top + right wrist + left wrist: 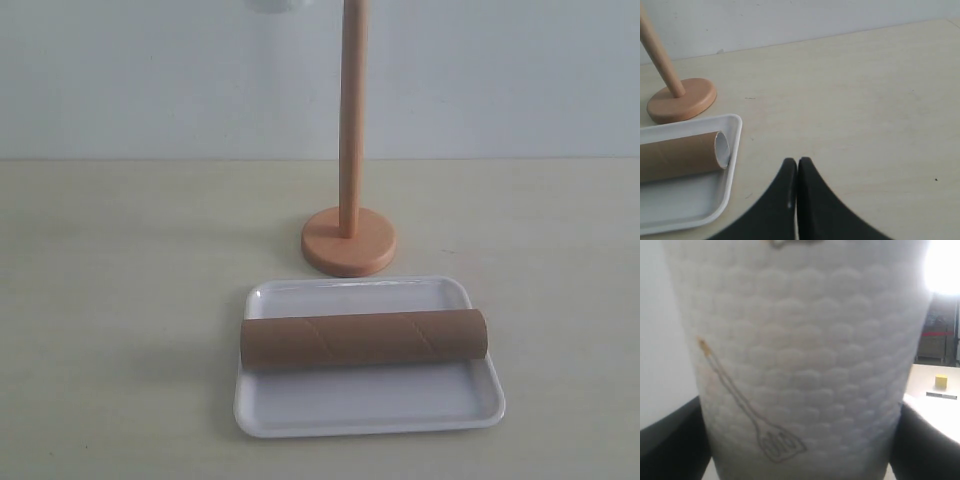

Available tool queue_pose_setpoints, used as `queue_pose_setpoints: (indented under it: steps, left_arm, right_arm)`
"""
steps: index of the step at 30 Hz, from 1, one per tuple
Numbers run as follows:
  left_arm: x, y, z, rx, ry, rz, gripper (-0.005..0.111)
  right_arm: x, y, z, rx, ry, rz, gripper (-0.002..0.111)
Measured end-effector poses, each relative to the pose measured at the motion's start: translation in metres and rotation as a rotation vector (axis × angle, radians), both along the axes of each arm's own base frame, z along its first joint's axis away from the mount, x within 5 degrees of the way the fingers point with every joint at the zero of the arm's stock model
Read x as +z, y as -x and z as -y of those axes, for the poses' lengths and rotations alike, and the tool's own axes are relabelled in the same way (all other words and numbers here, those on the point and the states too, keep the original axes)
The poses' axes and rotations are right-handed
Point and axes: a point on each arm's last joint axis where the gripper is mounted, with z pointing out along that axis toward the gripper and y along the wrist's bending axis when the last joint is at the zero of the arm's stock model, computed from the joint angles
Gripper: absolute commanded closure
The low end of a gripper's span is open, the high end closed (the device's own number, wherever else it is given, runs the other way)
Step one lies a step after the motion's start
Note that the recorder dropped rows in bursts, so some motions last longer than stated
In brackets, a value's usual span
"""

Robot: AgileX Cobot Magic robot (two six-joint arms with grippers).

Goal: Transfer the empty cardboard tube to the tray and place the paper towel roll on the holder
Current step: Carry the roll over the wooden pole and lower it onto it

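Step 1 done: empty cardboard tube (pixel 362 339) lies crosswise in tray (pixel 370 405), near side of holder (pixel 349 240). Step 2 left: pole bare. Paper towel roll (pixel 800 365) sits btwn left gripper (pixel 800 450) fingers (pixel 670 440), clamped both sides, off table. Right gripper (pixel 797 172) fingers pressed together, empty, right of tray.

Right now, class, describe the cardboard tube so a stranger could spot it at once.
On the table, in front of the wooden holder, sits a white tray. The tube lies on its side across it: brown, hollow, spiral-seamed, unlike the upright orange-tan holder.
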Motion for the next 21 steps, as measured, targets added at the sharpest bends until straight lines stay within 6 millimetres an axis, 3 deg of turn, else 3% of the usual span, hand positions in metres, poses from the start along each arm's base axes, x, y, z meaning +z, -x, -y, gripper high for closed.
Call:
queue_pose_setpoints:
  steps: [4, 11, 21]
  left_arm:
    - [0.008, 0.0, 0.017, 0.009, 0.005, 0.026, 0.103]
    - [-0.007, -0.022, 0.056, 0.013, -0.013, 0.006, 0.103]
    - [-0.008, -0.034, 0.068, 0.079, -0.093, 0.089, 0.103]
  right_arm:
    - [0.0, 0.0, 0.0, 0.0, 0.0, 0.0, 0.108]
    - [0.0, 0.0, 0.0, 0.0, 0.0, 0.0, 0.108]
    - [0.0, 0.0, 0.0, 0.0, 0.0, 0.0, 0.108]
